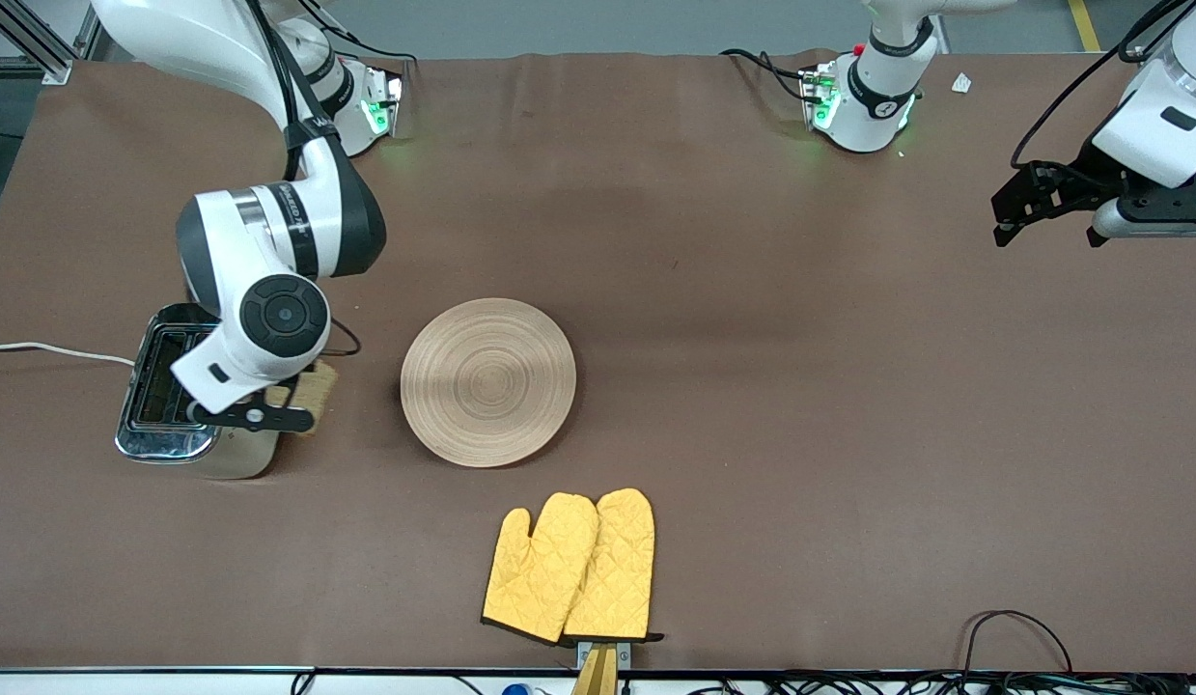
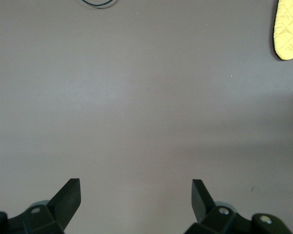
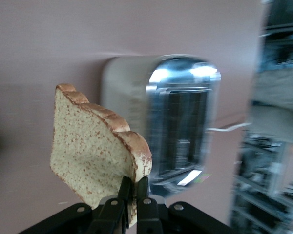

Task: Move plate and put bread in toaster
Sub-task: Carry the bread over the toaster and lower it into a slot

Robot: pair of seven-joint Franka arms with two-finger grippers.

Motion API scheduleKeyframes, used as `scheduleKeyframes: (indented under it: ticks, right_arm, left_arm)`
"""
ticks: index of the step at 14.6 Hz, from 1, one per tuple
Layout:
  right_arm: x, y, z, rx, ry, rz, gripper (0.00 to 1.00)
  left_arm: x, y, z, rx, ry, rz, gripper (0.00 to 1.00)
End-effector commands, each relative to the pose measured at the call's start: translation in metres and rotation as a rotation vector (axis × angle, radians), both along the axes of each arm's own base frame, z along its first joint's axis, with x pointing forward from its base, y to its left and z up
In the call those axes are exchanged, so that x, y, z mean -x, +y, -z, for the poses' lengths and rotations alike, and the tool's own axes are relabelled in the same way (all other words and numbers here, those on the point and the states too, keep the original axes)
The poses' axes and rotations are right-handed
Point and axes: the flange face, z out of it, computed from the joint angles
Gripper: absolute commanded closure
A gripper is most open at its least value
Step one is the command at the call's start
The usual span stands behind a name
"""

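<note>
Right end effector [image 3: 132, 195] grips the bread slice [image 3: 95, 156] by its edge, just beside the toaster [image 1: 178, 396], whose slots lie below it. Left end effector [image 2: 136, 195] waits released, well apart from the wooden plate [image 1: 488, 381] mid-table.

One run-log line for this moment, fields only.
right pincer: shut on bread, beside toaster, slots unfilled | left pincer: open, waiting over bare table | plate: bare, mid-table
</note>
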Motion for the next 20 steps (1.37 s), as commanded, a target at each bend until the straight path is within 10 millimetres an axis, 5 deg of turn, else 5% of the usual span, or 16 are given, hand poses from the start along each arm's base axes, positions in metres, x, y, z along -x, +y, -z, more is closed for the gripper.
scheduleKeyframes:
  ticks: [1, 7, 12, 18, 19, 20]
  right_arm:
    - [-0.003, -0.021, -0.009, 0.174, 0.025, -0.031, 1.00]
    - [-0.012, -0.091, 0.005, 0.264, 0.118, -0.019, 1.00]
    - [-0.008, -0.100, 0.021, 0.265, 0.177, -0.032, 1.00]
    - [0.002, -0.093, 0.051, 0.269, 0.228, -0.042, 1.00]
    - [0.002, -0.092, 0.057, 0.264, 0.234, -0.043, 0.99]
    - [0.000, -0.092, 0.067, 0.258, 0.239, -0.037, 0.87]
  left_arm:
    - [-0.005, -0.006, -0.003, -0.015, -0.017, 0.017, 0.00]
    - [-0.011, -0.019, -0.009, 0.002, -0.021, 0.031, 0.00]
    - [-0.015, 0.005, -0.002, 0.014, 0.015, 0.002, 0.00]
    - [-0.015, 0.003, -0.001, 0.017, 0.018, 0.019, 0.00]
    - [-0.015, 0.004, -0.001, 0.017, 0.018, 0.018, 0.00]
    - [-0.015, 0.004, -0.002, 0.018, 0.016, 0.016, 0.00]
